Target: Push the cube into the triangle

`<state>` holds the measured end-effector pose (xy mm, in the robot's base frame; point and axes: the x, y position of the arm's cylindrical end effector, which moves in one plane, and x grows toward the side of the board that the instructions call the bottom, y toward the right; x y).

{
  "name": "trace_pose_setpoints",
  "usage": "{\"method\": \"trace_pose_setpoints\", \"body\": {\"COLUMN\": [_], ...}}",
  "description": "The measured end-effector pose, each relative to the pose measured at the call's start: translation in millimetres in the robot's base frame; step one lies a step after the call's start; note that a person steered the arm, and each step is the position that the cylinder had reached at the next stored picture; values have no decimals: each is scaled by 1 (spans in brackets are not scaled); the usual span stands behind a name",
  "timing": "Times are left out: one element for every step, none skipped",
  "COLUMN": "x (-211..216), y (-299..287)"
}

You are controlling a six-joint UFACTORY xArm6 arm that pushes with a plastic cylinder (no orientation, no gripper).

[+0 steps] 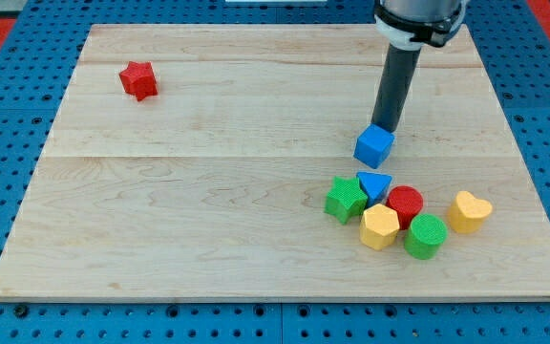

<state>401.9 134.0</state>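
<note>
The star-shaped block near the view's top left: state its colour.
Red: the star block shows clearly in the camera view.

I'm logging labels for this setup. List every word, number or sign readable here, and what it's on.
None: no readable text in the camera view.
The wooden board, the blue cube, the blue triangle and the other blocks are plain.
My tip sits against the cube's far side; the rod is unmarked.

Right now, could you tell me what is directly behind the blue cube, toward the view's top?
The dark rod stands just behind the blue cube, and my tip meets the cube's top edge. Whether the tip touches the cube cannot be seen, since the cube covers that spot.
</note>
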Motion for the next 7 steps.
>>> {"method": "trace_pose_setpoints", "body": {"x": [11,39,73,44,14,39,13], "y": [-26,-40,-31,-46,-127,-220,-305]}}
